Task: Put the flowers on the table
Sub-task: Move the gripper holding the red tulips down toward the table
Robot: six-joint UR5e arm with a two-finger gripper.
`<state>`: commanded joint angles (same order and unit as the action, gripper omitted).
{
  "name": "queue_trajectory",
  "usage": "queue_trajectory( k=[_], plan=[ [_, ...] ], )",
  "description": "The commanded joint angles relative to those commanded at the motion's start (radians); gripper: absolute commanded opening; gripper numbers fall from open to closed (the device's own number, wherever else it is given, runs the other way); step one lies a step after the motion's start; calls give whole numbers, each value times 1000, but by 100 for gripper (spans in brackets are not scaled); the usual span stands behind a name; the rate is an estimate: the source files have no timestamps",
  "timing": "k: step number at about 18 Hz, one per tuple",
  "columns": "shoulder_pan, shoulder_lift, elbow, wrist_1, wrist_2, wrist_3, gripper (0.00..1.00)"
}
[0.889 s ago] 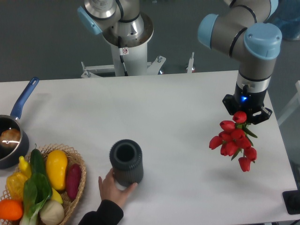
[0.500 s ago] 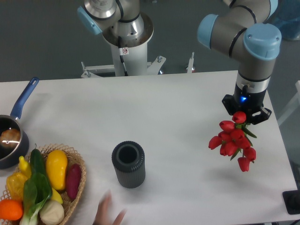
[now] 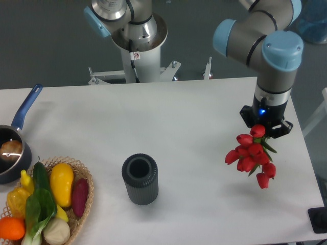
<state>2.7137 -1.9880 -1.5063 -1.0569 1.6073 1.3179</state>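
Pincer grips flowers above table.

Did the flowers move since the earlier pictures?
Yes. The flowers, hanging under the gripper, shifted slightly left and down in the picture, toward the dark vase, which stands where it stood half a second ago.

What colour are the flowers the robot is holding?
Red flowers with green leaves, seen in the fixed camera view.
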Motion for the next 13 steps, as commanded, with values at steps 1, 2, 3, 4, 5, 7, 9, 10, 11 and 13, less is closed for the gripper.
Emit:
queue_trajectory(
  k=[1,2,3,4,5,7,9,10,11,13],
  plan=[
    [-14,-2,-15,5,17,-32,15],
    [-28,-3,-26,12,19,-63,15],
    [-32,-8,-32,29,19,-81,16],
    [-32,-14,-47,43,17,-86,19],
    [-34,-23,-63,57,16,-85,22],
    [-35,-43,-81,81,14,-86,32],
    [-43,-45,-83,83,13,-86,52],
    [-43,-45,-83,83,13,-86,66],
    [-46,-48,-83,84,10,-86,100],
    [-51,-55,-80,84,9,-101,100]
  ],
)
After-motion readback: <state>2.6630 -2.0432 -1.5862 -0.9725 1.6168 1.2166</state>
